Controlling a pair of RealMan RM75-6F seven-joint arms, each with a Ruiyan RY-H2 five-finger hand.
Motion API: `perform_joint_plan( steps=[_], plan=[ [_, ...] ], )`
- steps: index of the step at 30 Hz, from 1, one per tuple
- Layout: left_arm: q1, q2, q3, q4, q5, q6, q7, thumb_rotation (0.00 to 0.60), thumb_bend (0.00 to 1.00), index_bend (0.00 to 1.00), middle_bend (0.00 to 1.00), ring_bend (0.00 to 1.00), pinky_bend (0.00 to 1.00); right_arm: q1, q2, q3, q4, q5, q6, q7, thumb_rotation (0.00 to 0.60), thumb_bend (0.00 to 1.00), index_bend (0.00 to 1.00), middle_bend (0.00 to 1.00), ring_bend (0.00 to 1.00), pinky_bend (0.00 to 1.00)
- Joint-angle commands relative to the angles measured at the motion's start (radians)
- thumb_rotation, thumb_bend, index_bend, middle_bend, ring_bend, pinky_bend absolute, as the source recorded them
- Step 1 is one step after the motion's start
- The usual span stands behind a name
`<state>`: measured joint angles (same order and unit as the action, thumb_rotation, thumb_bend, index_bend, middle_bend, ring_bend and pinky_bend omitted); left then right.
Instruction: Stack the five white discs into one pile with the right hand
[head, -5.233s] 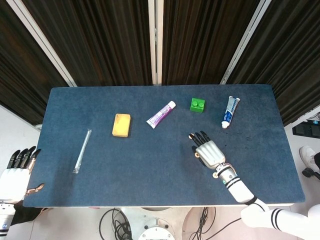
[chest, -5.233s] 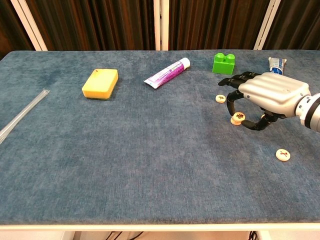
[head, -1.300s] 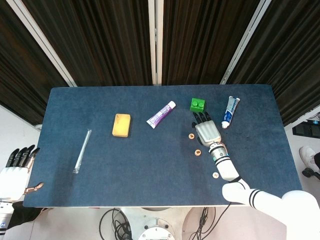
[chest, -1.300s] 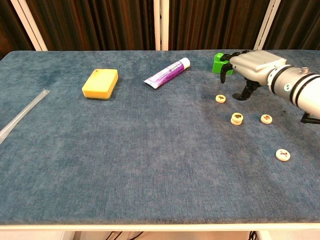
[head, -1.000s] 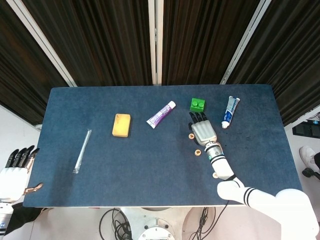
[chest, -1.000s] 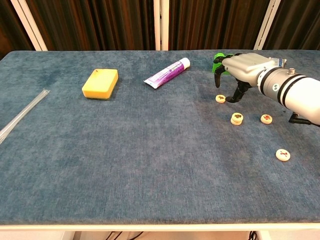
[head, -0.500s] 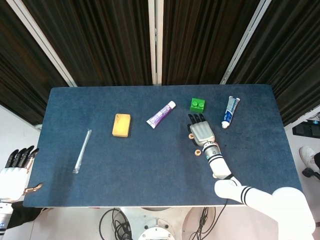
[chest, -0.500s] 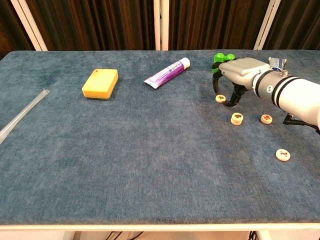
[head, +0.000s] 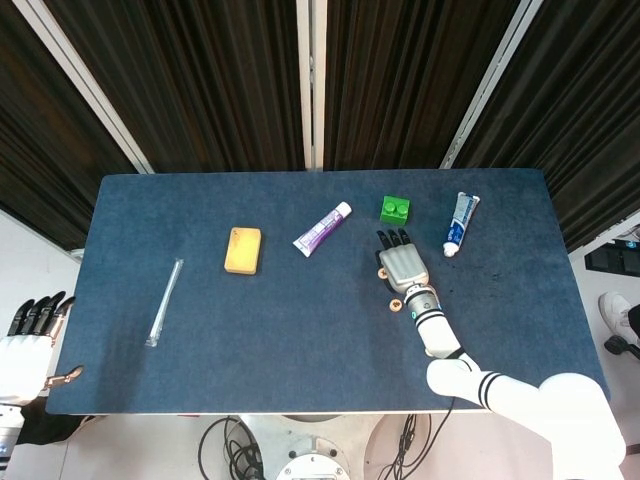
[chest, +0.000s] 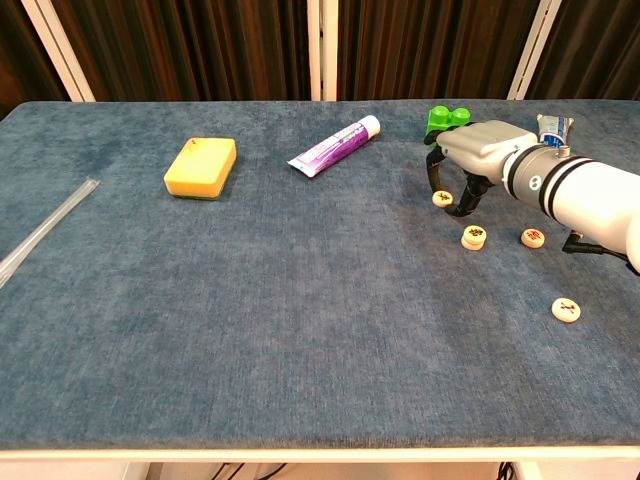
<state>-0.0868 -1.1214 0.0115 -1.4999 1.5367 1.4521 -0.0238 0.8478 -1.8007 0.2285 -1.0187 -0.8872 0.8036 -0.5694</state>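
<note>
Four white discs show on the blue bench (chest: 300, 330), all in front of the green block (chest: 447, 117): one (chest: 442, 198) between the right hand's (chest: 478, 150) curled fingers (chest: 434, 168), whether gripped I cannot tell; a thicker one (chest: 474, 237) nearer; another (chest: 533, 237) beside it; the last (chest: 566, 309) nearest. The left hand (head: 28, 345), fingers apart, holds nothing.

Lying on the blue table (chest: 250, 330): a yellow sponge (chest: 201, 167) toward the left; a clear tube (chest: 45, 232) slanting near the left edge; a purple-and-white tube (chest: 334, 146) lying angled at centre back. Sitting at the back right: a green brick (head: 395, 210); resting just right of it, a blue-and-white toothpaste tube (head: 460, 223), cap pointing forward. Hanging behind: dark curtains (head: 220, 80).
</note>
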Motion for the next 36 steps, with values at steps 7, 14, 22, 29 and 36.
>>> perform_joint_plan(
  steps=[7, 14, 22, 29, 36],
  plan=[
    [0.001, 0.003, 0.000, -0.004, 0.000, 0.001, 0.003, 0.600, 0.02, 0.00, 0.00, 0.00, 0.00, -0.024, 0.081, 0.001, -0.107, -0.059, 0.052, 0.048, 0.600, 0.27, 0.52, 0.07, 0.00, 0.00],
    [-0.003, 0.002, 0.000, -0.012, -0.001, -0.006, 0.014, 0.600, 0.03, 0.00, 0.00, 0.00, 0.00, -0.052, 0.275, -0.045, -0.352, -0.079, 0.054, -0.004, 0.600, 0.27, 0.52, 0.07, 0.00, 0.00],
    [-0.004, -0.001, 0.002, -0.023, -0.003, -0.012, 0.032, 0.600, 0.03, 0.00, 0.00, 0.00, 0.00, -0.061, 0.379, -0.120, -0.497, -0.068, 0.033, -0.059, 0.600, 0.27, 0.53, 0.07, 0.00, 0.00],
    [-0.001, 0.006, 0.002, -0.034, -0.001, -0.004, 0.038, 0.600, 0.03, 0.00, 0.00, 0.00, 0.00, -0.071, 0.370, -0.163, -0.503, -0.082, 0.040, -0.048, 0.600, 0.27, 0.53, 0.07, 0.00, 0.00],
    [0.003, 0.007, 0.001, -0.031, -0.001, 0.003, 0.028, 0.600, 0.03, 0.00, 0.00, 0.00, 0.00, -0.067, 0.356, -0.168, -0.489, -0.098, 0.046, -0.028, 0.600, 0.27, 0.53, 0.07, 0.00, 0.00]
  ],
)
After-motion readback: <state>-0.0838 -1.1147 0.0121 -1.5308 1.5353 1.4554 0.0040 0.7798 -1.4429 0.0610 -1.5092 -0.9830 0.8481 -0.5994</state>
